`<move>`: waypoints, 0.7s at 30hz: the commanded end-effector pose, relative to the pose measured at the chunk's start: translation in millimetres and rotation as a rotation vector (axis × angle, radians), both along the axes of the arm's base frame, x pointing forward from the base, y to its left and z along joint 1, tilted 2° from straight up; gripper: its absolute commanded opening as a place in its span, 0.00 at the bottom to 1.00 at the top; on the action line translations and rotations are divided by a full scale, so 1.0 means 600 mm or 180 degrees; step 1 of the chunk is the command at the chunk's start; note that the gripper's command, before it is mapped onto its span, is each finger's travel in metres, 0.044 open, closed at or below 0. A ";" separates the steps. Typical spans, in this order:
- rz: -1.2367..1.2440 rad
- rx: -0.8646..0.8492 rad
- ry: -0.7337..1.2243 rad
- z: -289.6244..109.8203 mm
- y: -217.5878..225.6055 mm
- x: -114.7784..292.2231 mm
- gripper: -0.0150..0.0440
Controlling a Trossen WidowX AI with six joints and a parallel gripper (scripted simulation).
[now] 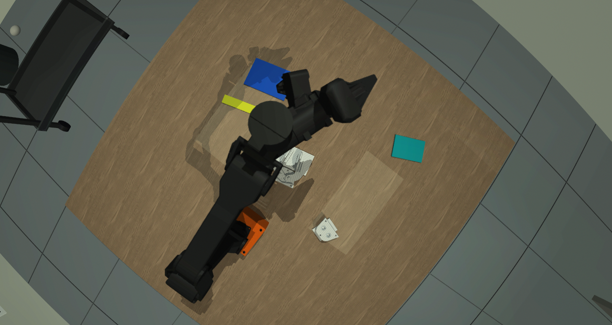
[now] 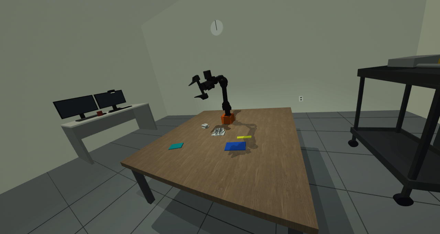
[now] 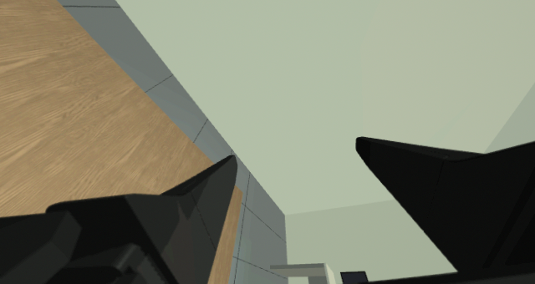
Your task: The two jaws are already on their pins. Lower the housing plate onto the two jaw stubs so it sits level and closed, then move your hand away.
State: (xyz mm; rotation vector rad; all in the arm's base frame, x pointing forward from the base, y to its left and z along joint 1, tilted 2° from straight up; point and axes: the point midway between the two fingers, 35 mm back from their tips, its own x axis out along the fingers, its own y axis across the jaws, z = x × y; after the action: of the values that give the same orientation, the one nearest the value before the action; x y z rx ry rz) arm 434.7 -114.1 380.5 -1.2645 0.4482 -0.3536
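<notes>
My gripper is open and empty, raised high above the table, its fingers pointing outward. In the top view one finger hides the other. The white jaw assembly sits on the table in front of the arm's base. My arm hides its left part in the top view, so how the jaws sit on their pins cannot be told. The small white housing plate, with two round holes, lies apart from it, to the right in the top view. Neither white part shows in the wrist view.
A blue plate and a yellow bar lie on the far side of the assembly from the base. A teal plate lies to the right in the top view. The orange base stands close to the assembly.
</notes>
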 end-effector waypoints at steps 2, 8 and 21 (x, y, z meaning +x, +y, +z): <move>-0.0137 0.0181 0.0234 -0.051 -0.040 -0.006 1.00; -0.0314 0.0392 0.0455 -0.100 -0.084 -0.021 1.00; -0.0743 0.0926 0.0887 -0.203 -0.171 -0.074 1.00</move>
State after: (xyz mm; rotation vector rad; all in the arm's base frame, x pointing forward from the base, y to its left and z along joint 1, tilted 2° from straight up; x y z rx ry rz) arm 399.8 -204.9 278.9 -1.0354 0.7983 -0.3076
